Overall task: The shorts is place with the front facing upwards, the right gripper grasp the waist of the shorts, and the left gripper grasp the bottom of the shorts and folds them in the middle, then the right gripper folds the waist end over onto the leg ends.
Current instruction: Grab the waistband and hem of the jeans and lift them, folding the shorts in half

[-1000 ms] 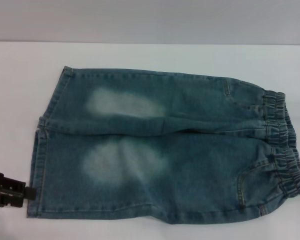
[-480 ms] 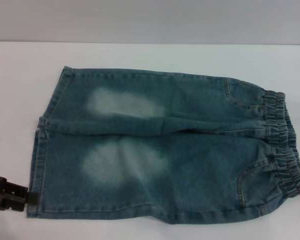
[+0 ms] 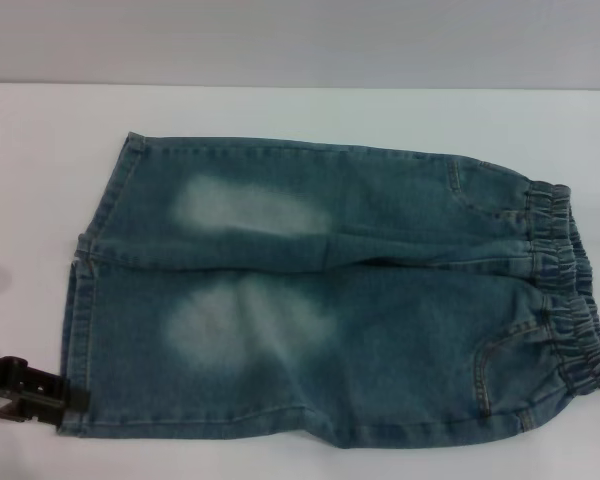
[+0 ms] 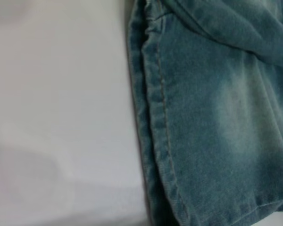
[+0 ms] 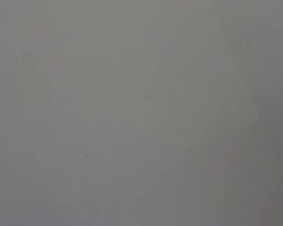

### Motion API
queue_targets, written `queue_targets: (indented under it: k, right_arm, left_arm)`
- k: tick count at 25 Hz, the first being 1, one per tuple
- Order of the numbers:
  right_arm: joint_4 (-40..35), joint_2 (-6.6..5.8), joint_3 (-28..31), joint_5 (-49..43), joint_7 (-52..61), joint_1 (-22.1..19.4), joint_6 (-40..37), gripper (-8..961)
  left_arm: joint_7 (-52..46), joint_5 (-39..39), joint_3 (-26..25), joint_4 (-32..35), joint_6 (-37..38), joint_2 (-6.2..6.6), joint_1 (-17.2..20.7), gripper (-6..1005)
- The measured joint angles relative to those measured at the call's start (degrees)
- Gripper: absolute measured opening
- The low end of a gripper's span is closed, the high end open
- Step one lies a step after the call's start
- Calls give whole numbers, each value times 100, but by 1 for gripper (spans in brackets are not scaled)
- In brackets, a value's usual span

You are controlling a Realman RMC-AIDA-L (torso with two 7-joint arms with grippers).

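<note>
at the lower left of the head view the left gripper (image 3: 40, 385) has slid in from the frame edge and now touches the near corner of the bottom of the shorts (image 3: 77, 330); i cannot tell how its fingers stand. the shorts (image 3: 330, 300) lie flat across the white table (image 3: 280, 110), waist (image 3: 570, 290) at right. no right gripper shows. the hem grasp looks imminent.

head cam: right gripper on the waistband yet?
No. The elastic waistband of the shorts lies untouched; only the left gripper shows, at the hem.
</note>
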Motion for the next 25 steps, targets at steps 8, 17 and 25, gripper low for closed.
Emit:
queue_targets:
  k: [8, 17, 25]
  right_arm:
    - [-13, 0, -4, -4, 63, -11, 0, 689]
    - [-13, 2, -16, -6, 142, -22, -15, 690]
    - [-17, 8, -83, -17, 180, -6, -18, 689]
  left_arm:
    - [22, -8, 2, 0, -30, -43, -88, 509]
    - [40, -8, 9, 0, -184, -93, -221, 505]
    - [100, -8, 11, 0, -300, -43, -181, 502]
